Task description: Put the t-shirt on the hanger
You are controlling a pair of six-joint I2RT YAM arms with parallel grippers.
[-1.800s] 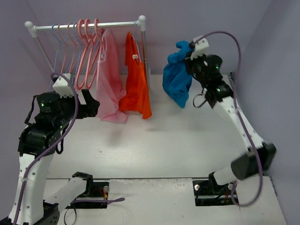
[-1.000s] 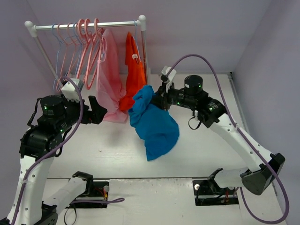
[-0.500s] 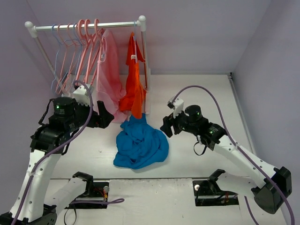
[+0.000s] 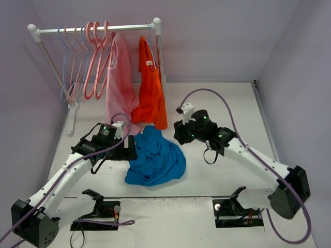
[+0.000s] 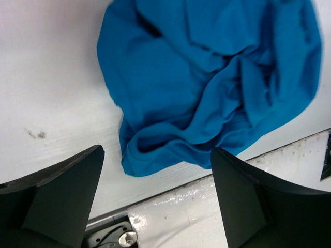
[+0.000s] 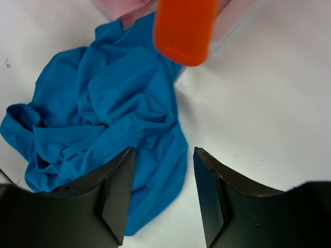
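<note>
The bright blue t-shirt (image 4: 155, 161) lies crumpled on the table in front of the rack, held by neither gripper. My left gripper (image 4: 132, 150) sits low at its left edge, wide open, with the t-shirt (image 5: 207, 77) just beyond its fingertips (image 5: 62, 196). My right gripper (image 4: 178, 136) hovers by the cloth's upper right, open, over the t-shirt's (image 6: 103, 119) edge and bare table, nothing between its fingers (image 6: 116, 191). The pale blue hanger (image 4: 64, 62) hangs at the left end of the rack.
The rack's rod (image 4: 129, 26) spans the back left on two posts. Several pink hangers (image 4: 95, 57) hang on it, then a pale pink garment (image 4: 120, 88) and an orange garment (image 4: 151, 95) just behind the t-shirt. The orange garment's hem (image 6: 186, 31) hangs before the right wrist camera.
My right gripper swung the t-shirt from right of the rack down to the table and let it go. My left arm dropped from beside the hangers to the shirt's left edge.
</note>
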